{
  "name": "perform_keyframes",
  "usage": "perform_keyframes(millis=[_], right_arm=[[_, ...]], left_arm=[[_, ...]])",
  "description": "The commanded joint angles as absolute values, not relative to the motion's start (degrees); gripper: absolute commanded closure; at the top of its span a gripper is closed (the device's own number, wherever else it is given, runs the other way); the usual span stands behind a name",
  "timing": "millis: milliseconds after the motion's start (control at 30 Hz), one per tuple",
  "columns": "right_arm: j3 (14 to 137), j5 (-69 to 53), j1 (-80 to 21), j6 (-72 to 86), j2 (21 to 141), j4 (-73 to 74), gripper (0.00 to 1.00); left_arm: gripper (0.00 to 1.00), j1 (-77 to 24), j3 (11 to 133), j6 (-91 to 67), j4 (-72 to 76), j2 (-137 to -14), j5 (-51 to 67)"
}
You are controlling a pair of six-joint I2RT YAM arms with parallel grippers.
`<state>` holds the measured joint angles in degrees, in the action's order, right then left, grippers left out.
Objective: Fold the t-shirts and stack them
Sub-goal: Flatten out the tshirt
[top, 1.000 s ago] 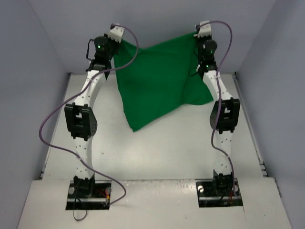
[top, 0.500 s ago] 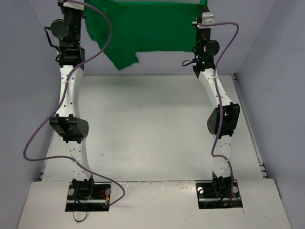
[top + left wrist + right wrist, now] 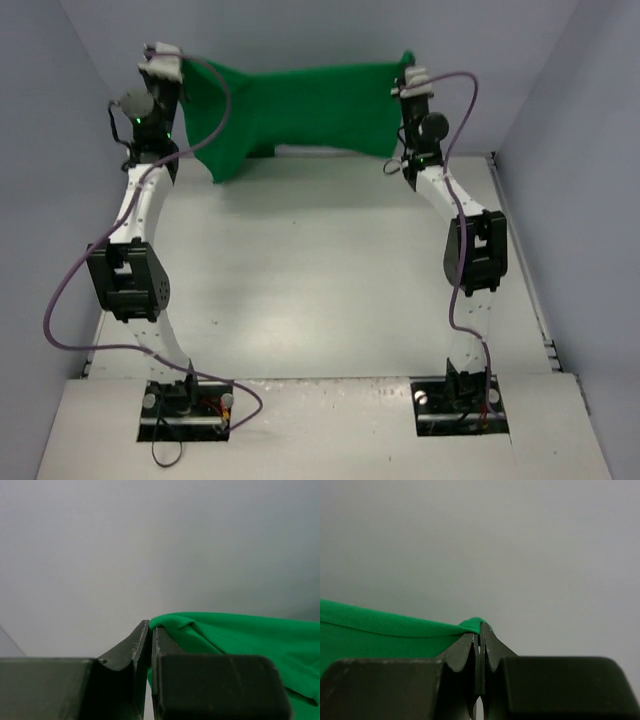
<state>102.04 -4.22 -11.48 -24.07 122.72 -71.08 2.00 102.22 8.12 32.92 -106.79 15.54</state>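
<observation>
The bright-green t-shirt [image 3: 300, 105] hangs stretched between my two grippers at the far end of the table, its lower edge drooping near the table's back edge. My left gripper [image 3: 172, 62] is shut on the shirt's left end; in the left wrist view the gripper [image 3: 151, 627] pinches green cloth [image 3: 240, 635] that runs off to the right. My right gripper [image 3: 408, 68] is shut on the shirt's right end; in the right wrist view the gripper [image 3: 480, 630] pinches cloth [image 3: 375, 630] that runs off to the left.
The white table [image 3: 320, 290] lies below, bounded by grey-blue walls at the left, right and back. Purple cables loop from both arms. The arm bases sit at the near edge.
Both grippers have swung the shirt up and outward, stretching it wide, then drew it back from the top of the view. The left arm moved far to the left.
</observation>
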Motion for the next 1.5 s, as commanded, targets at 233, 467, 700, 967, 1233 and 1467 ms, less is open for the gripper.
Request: perform_keyframes(millis=[233, 467, 700, 967, 1233, 1467], right_arm=[[79.7, -10.2, -10.2, -26.1, 110.7, -84.2, 1.00], [62.8, -21.7, -7.6, -32.8, 94.0, -72.0, 1.00], [50.9, -35.5, -4.7, -52.4, 80.1, -47.6, 1.00], [45.4, -41.2, -4.7, -77.0, 72.8, -16.8, 1.00], [43.6, -39.0, -4.1, -88.5, 70.0, -3.2, 1.00], [42.1, -35.4, -3.3, -96.9, 68.3, 4.2, 0.85]], left_arm=[[1.00, 3.3, 82.9, 10.5, 40.9, -95.6, 24.4], [1.00, 3.5, 66.0, 17.4, 22.7, -79.6, 40.4], [1.00, 1.4, 58.7, 34.4, -20.1, -69.2, 52.4], [1.00, -7.5, 58.5, 38.8, -44.7, -69.5, 48.0], [1.00, -14.3, 59.2, 44.4, -55.4, -69.0, 51.1], [1.00, -22.8, 58.1, 45.9, -58.1, -66.9, 44.8]])
